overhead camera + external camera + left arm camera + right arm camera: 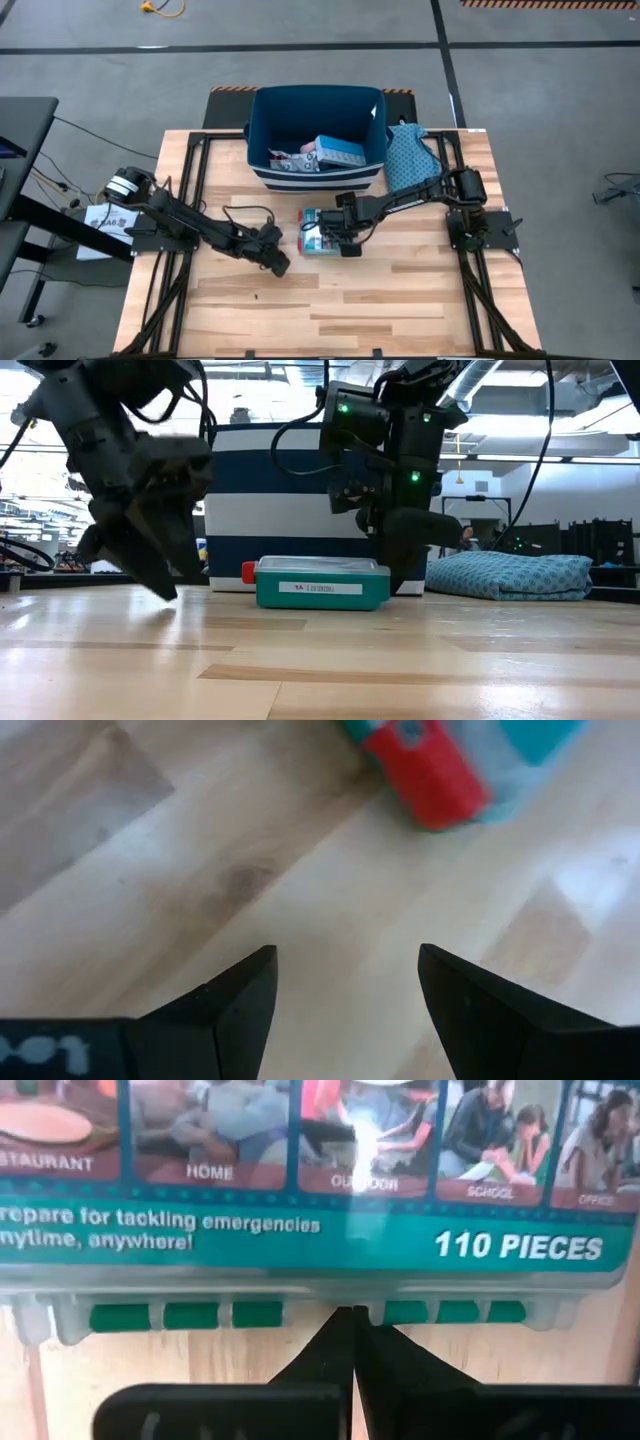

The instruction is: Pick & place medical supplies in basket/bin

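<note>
Wooden planks carry one loose supply, the teal-and-red box (322,233), lying flat in front of the bin (318,135), its long axis running front to back, toward the bin. Right gripper (349,243) hangs just at the box's near long edge, fingers pressed together on nothing; in its wrist view the box's hinged edge (300,1312) sits directly ahead of the tips, touching or nearly so. Left gripper (277,262) hovers low to the side of the box's red edge, jaws spread wide and empty, a short way off. Judged from this, the right arm is nearer, but its jaws must part before any grasp. Other supplies already lie in the bin; a cloth bag (411,153) sits beyond the right arm.
</note>
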{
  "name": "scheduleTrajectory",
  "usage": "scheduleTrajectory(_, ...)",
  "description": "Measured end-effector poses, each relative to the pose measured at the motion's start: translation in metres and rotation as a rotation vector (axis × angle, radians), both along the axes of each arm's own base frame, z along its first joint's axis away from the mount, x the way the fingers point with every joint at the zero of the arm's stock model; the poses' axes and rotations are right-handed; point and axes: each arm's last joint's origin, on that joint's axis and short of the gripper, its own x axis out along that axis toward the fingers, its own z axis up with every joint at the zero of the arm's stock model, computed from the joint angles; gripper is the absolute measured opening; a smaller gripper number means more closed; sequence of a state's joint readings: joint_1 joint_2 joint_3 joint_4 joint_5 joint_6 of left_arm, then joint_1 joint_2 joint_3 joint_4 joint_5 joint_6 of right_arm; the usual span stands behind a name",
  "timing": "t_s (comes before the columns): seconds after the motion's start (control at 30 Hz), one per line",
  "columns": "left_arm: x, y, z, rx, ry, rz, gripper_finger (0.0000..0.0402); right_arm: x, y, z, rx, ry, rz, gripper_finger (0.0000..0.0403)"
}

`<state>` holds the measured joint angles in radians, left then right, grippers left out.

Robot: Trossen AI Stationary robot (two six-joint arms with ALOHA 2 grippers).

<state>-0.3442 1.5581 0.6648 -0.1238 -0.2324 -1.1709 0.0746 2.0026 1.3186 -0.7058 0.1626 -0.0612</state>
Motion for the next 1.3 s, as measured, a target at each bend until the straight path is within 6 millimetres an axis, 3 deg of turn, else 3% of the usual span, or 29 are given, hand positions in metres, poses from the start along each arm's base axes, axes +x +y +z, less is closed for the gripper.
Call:
scheduleTrajectory(0.27,-0.010,0.001,0.023,0.035,-0.068,0.050,0.0231,-0.002,0.003,0.000,-0.010,0.020,0.023,0.0000)
scheduleTrajectory(0.5,-0.032,0.011,0.062,0.100,-0.169,0.091,0.0231,-0.002,0.003,0.000,-0.019,0.021,0.004,0.0000)
scheduleTrajectory(0.63,-0.038,0.004,0.082,0.072,-0.291,0.033,0.0231,-0.003,0.006,0.000,-0.015,0.019,-0.014,0.0000)
scheduleTrajectory(0.93,-0.039,-0.004,0.084,0.006,-0.304,-0.001,0.0231,-0.005,0.021,0.000,-0.006,0.015,-0.030,0.0000)
scheduleTrajectory(1.3,-0.045,0.039,0.093,0.038,-0.259,-0.021,0.0231,-0.006,0.022,0.000,-0.042,0.015,-0.031,0.0000)
